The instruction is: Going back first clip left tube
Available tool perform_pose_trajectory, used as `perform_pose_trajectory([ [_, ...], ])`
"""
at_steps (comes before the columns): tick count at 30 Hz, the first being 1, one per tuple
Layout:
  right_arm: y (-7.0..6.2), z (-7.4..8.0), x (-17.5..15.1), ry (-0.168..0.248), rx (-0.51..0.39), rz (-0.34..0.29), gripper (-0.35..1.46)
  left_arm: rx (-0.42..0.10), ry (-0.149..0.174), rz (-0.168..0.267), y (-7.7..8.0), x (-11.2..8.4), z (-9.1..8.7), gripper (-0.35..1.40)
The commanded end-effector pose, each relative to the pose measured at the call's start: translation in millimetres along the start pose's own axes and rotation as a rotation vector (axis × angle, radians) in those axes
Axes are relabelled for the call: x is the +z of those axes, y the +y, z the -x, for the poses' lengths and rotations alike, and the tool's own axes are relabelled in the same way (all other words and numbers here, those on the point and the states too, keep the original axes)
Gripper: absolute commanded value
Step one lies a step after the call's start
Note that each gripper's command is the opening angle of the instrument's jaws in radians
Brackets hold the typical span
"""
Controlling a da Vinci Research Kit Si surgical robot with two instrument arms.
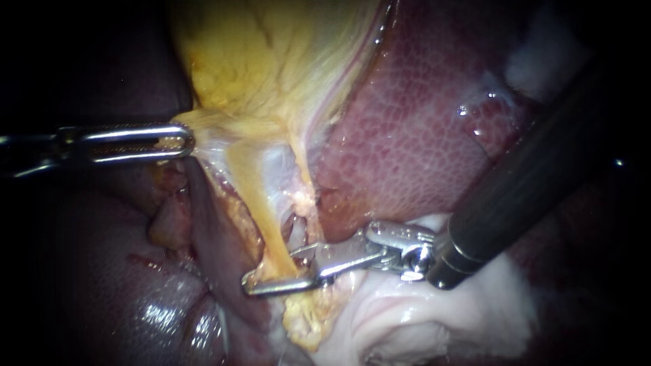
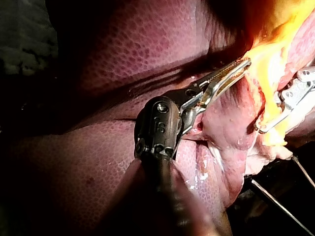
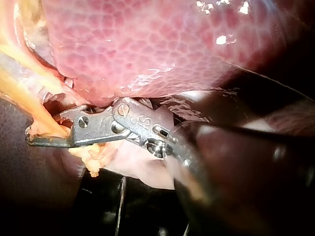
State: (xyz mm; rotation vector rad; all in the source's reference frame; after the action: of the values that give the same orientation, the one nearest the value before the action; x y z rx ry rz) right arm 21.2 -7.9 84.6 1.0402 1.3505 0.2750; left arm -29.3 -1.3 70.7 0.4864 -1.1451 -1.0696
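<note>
Risk, as a judgement: if the right instrument (image 1: 271, 271) backs away at an angle, one jaw could hook the left tube (image 1: 261, 217) and tear it or drag a clip loose. Its jaws are open, one on each side of that yellow tube, which passes between them near its lower end. No clip can be made out. At the tube's upper end, the left instrument (image 1: 182, 141) has its jaws closed on yellow tissue (image 1: 203, 129). The liver (image 1: 407, 135) lies just beside the tube.
</note>
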Motion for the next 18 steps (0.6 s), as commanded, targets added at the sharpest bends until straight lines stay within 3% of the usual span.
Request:
perform_pose_trajectory([
  [1, 0.0, 0.0, 0.0, 0.000, 0.000, -0.001, -0.35, 0.001, 0.000, 0.000, 0.0, 0.0, 0.0, -0.35],
  [5, -0.1, 0.0, 0.2, -0.002, 0.004, -0.006, -0.35, 0.001, 0.000, 0.000, 0.0, 0.0, -0.1, -0.35],
  [9, 1.0, -0.3, 0.7, 0.043, 0.003, 0.040, 0.48, 0.001, -0.001, 0.001, 0.0, 0.1, -0.2, -0.35],
  [10, 1.7, -0.5, 0.9, 0.057, -0.008, 0.067, 0.55, 0.002, -0.001, 0.001, 0.0, 0.1, -0.2, -0.35],
  [14, 3.4, -0.6, 0.4, 0.085, -0.026, 0.125, 0.60, 0.002, -0.001, 0.002, -0.1, 0.1, -0.3, -0.35],
  [18, 3.8, -1.0, -1.1, 0.086, -0.049, 0.133, 0.60, 0.002, -0.001, 0.002, -0.1, 0.1, -0.3, -0.35],
])
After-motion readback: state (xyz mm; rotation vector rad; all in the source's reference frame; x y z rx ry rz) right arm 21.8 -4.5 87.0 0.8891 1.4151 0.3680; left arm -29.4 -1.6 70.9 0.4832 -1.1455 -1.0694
